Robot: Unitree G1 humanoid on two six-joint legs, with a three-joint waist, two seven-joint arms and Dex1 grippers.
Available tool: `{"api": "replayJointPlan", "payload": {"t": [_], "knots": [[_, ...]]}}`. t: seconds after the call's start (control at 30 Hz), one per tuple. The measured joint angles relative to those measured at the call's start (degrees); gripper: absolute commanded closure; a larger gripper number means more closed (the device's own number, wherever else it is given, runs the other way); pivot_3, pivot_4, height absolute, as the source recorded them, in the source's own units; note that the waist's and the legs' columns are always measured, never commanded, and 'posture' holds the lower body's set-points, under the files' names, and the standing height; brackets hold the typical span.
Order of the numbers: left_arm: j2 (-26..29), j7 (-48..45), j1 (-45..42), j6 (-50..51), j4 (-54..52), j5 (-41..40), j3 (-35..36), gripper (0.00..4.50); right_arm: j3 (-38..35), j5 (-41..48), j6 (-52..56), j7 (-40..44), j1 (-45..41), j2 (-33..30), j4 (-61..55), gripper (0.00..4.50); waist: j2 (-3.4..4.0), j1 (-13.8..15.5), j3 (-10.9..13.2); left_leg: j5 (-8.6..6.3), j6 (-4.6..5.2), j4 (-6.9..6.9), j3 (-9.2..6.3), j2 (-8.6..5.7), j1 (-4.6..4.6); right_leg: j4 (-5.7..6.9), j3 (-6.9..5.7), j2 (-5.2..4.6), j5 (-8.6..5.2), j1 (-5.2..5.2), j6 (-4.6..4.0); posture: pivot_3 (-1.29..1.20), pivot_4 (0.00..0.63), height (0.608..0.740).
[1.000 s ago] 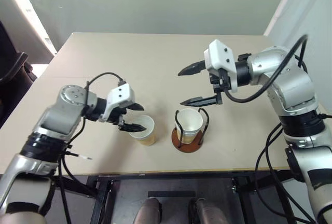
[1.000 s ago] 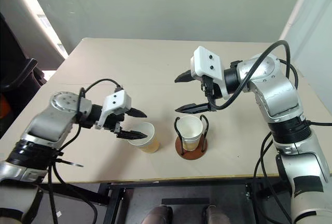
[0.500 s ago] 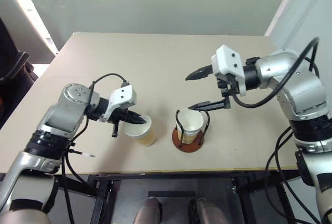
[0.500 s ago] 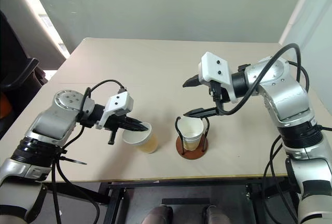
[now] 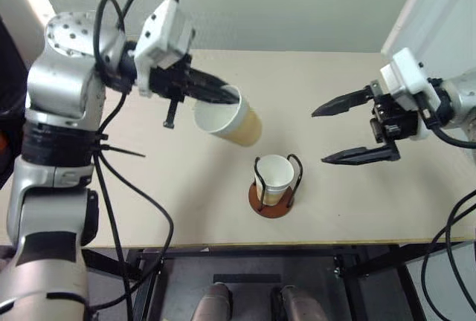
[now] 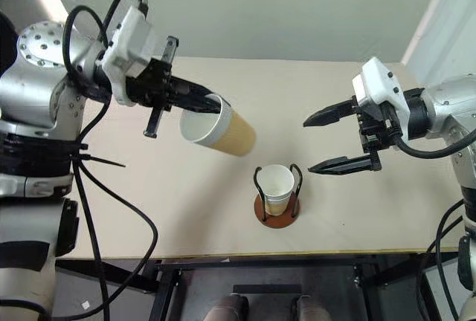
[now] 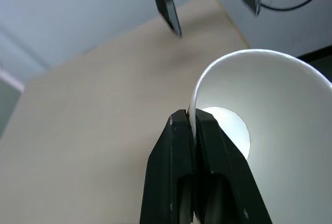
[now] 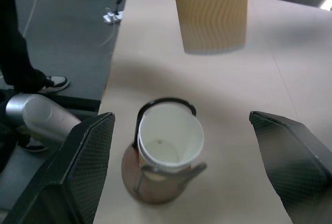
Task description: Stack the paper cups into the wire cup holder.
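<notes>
Left gripper (image 5: 227, 96) is raised high above the table (image 5: 149, 180), its two black fingers pinched together on the white rim of a paper cup (image 5: 229, 121). One finger sits inside the mouth and the other outside, as the left wrist view shows with the fingers (image 7: 179, 177) clamped on the rim wall. That cup hangs in the air, tilted, its tan body slanting toward the middle of the table and its open mouth turned back toward the arm holding it.

Below and a little to the right of it, the wire cup holder (image 5: 272, 203) stands near the front edge of the table, its reddish-brown base flat on the surface. A second cup (image 5: 273, 178) sits upright between its black wire loops.

Further right, the right gripper (image 5: 349, 132) hovers above the table, its fingers spread wide apart with nothing between them, pointing toward the middle and well clear of the holder
</notes>
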Motion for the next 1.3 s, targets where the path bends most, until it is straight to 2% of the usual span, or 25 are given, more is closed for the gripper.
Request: {"api": "replayJointPlan", "payload": {"t": [0.13,0.4,0.73,0.93,1.03,1.27,1.3], "knots": [[-5.6,0.0,-4.4,-4.5,2.9,0.2,-6.7,4.45,-0.3,0.1,0.1,-1.6,1.6,-0.1,-1.2,0.17,0.01,0.1,0.0,0.01,0.10,0.04,0.05,-0.03,0.02,-0.08,0.01,-0.08,0.04,0.12,0.17,0.00,0.150,0.740],[-8.0,-0.1,-4.1,-9.7,5.3,1.2,-18.6,4.45,-2.7,2.3,2.6,-4.4,4.4,-2.6,-5.6,0.17,0.03,0.2,0.0,-0.15,0.28,0.26,0.15,-0.06,-0.14,-0.09,0.03,-0.07,-0.14,0.15,0.60,0.00,0.150,0.740],[-8.8,-0.1,-4.1,-13.0,8.3,1.9,-22.6,4.45,-4.9,2.9,3.3,-7.7,7.9,-5.7,-7.2,0.17,0.04,0.5,0.0,-0.51,0.67,1.12,0.16,-0.12,-0.44,-0.16,0.14,-0.08,-0.09,0.26,1.04,0.00,0.150,0.740],[-11.8,-0.1,-4.1,-13.4,9.8,4.4,-22.8,4.45,-5.0,3.4,3.7,-9.1,9.1,-6.2,-8.3,0.17,0.04,0.8,0.0,-0.55,0.74,1.19,0.20,-0.17,-0.42,-0.20,0.21,-0.12,-0.05,0.34,1.12,0.00,0.150,0.740],[-13.0,-0.1,-4.1,-13.4,10.8,6.1,-22.8,3.87,-5.3,3.6,3.9,-9.6,9.7,-6.4,-8.9,0.17,0.05,0.8,0.0,-0.56,0.75,1.19,0.21,-0.17,-0.41,-0.19,0.21,-0.12,-0.06,0.35,1.15,0.00,0.150,0.740],[-14.7,0.0,-4.1,-14.4,12.1,10.1,-22.6,1.48,-5.3,4.6,4.1,-10.1,10.3,-6.7,-9.7,0.17,0.04,1.0,0.0,-0.57,0.77,1.19,0.25,-0.20,-0.42,-0.21,0.27,-0.11,-0.09,0.36,1.26,0.00,0.150,0.740],[-15.1,0.0,-4.1,-14.8,12.5,11.0,-22.3,1.48,-5.3,4.6,4.1,-10.2,10.3,-6.7,-9.8,0.17,0.04,1.0,0.0,-0.57,0.77,1.20,0.25,-0.21,-0.42,-0.21,0.28,-0.12,-0.09,0.36,1.27,0.00,0.150,0.740]]}}
